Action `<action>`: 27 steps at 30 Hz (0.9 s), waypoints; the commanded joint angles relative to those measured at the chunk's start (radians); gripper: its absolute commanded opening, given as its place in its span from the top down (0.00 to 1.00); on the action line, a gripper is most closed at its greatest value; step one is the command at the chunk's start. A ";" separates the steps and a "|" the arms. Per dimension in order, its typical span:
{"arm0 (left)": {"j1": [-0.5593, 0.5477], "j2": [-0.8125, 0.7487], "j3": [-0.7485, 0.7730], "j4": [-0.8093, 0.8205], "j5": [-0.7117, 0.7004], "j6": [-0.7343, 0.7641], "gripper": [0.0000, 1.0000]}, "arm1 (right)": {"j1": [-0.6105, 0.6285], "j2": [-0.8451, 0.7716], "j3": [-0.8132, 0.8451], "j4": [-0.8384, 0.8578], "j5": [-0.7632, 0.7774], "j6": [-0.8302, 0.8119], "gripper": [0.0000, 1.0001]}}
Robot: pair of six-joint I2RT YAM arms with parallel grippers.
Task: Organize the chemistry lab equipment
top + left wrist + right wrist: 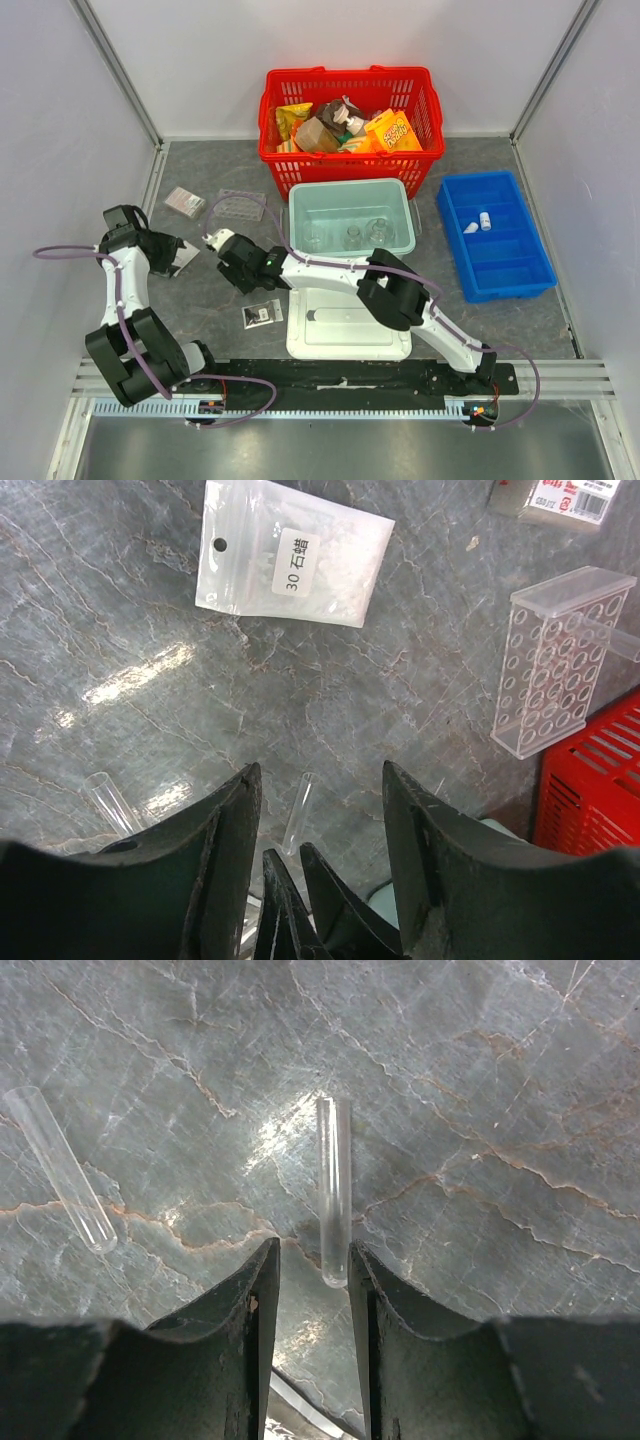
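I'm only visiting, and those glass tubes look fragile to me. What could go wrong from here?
Only the rounded end of the test tube lies between the fingers of the open right gripper. On closing, it might slip out, roll or crack. A second test tube lies loose beside it and could get knocked rolling. The left gripper hovers close by in the top view, so the two arms might bump.
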 commanded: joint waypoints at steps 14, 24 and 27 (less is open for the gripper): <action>0.004 0.016 -0.017 0.058 0.035 0.057 0.44 | 0.009 0.014 -0.047 0.044 0.043 -0.032 0.61; -0.003 0.011 -0.055 0.169 0.211 0.146 0.44 | 0.009 -0.019 -0.089 0.071 0.055 -0.035 0.80; -0.019 0.014 -0.055 0.195 0.284 0.194 0.45 | 0.008 -0.080 -0.138 0.119 0.043 -0.032 0.83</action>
